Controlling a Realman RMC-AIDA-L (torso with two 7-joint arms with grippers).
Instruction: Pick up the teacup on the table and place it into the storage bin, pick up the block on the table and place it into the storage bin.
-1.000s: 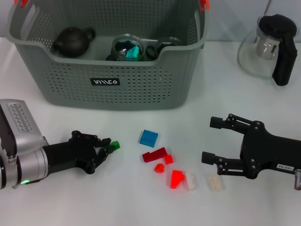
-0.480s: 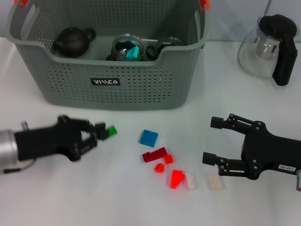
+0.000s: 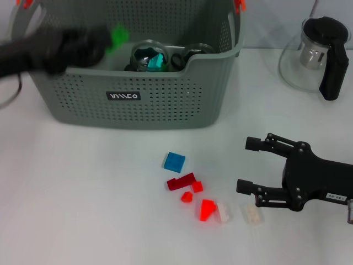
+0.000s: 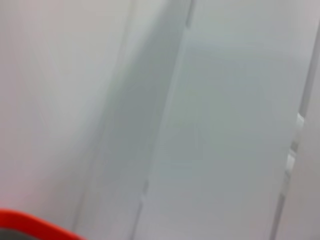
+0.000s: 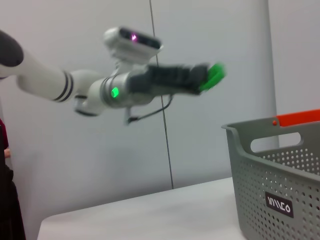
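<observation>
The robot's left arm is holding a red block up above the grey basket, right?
Not quite: the block in the left tool is green, not red. The head view shows it held above the grey basket; the red blocks lie on the table.

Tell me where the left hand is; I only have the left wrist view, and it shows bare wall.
Observer: The left hand is raised higher than the rim of the bin, at its left end.
Operator: Say what it holds.
Observer: A green block, pinched at the fingertips.
Operator: Report the right hand.
Observer: The right hand is open, low over the table, beside the loose blocks.
</observation>
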